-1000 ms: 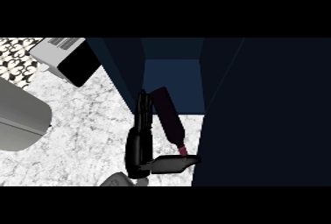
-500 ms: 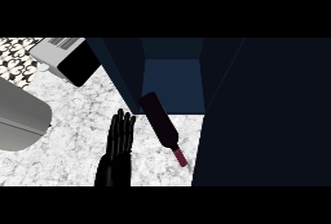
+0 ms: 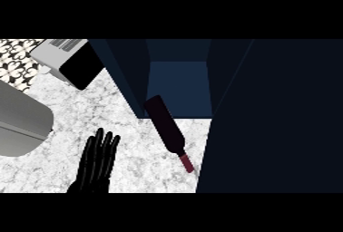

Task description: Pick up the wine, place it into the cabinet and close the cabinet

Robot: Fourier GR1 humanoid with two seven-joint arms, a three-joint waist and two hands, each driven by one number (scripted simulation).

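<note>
Wine (image 3: pixel 167 129) lies on the counter (image 3: pixel 134 118), base at the cabinet (image 3: pixel 178 86) mouth, neck toward me. My left hand (image 3: pixel 97 163) rests beside it, fingers straight, holding nothing. I should curl round the body and push it fully inside.

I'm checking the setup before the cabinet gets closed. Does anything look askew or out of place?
Yes. The wine bottle lies tilted at the cabinet opening, base toward the inside, neck and red cap pointing out over the counter. It looks only partly in. The left robot hand is open beside it, not touching.
</note>
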